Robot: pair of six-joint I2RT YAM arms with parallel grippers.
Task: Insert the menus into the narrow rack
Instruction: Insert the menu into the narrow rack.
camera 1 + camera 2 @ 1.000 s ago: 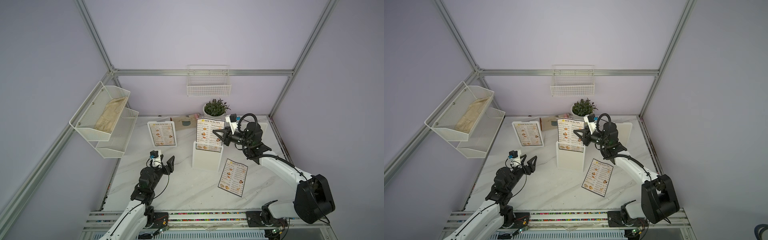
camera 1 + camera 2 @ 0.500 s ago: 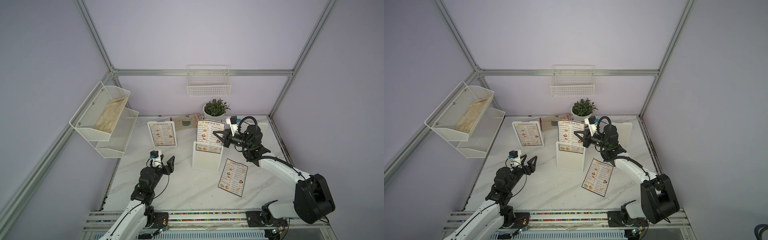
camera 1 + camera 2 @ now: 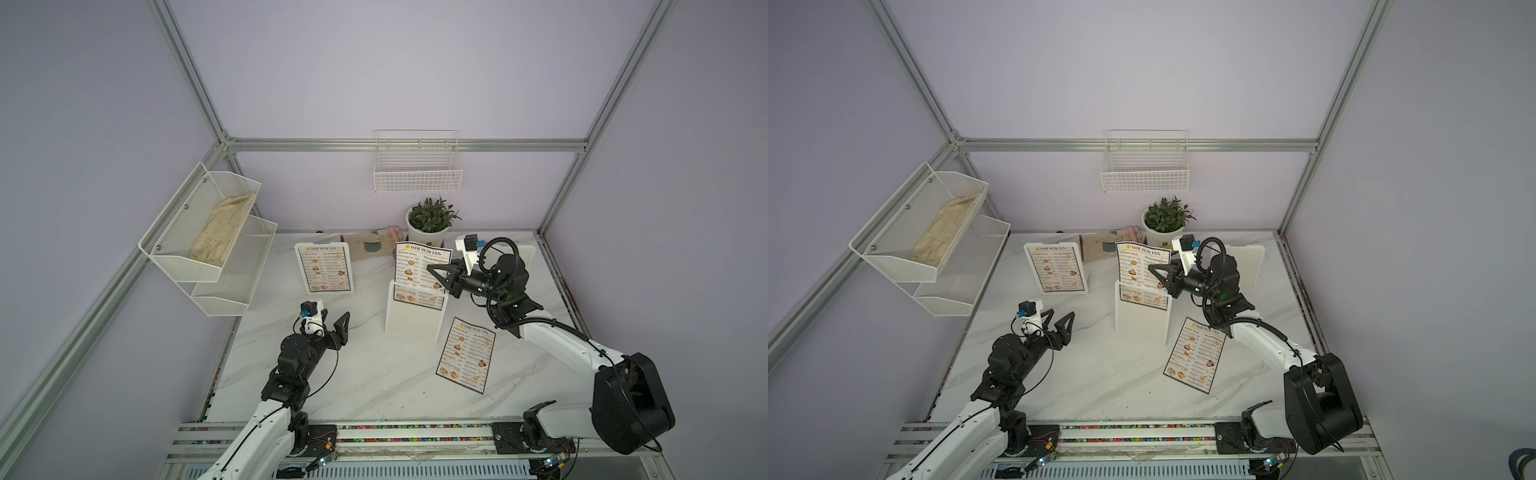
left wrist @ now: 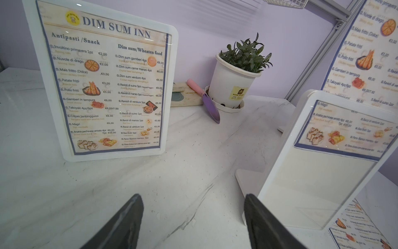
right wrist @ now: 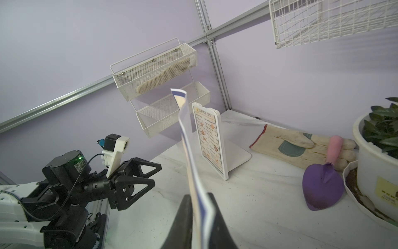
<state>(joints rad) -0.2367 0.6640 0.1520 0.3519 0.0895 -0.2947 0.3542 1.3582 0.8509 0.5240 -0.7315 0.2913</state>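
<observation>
A: Left gripper spread wide, empty, well left of the rack.
B: Menu?
A: Upright, long axis vertical, lower end in the slot, top half out. Right gripper pinches its right edge side-on, so seating it looks like a straight-down push. Loose menu lies flat beside the rack's right.

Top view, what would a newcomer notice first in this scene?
The right gripper pinching a menu that stands half sunk in the middle stand. Then a second menu lying flat on the table in front of that stand, and the left gripper hanging open and empty over the table's left side.
</observation>
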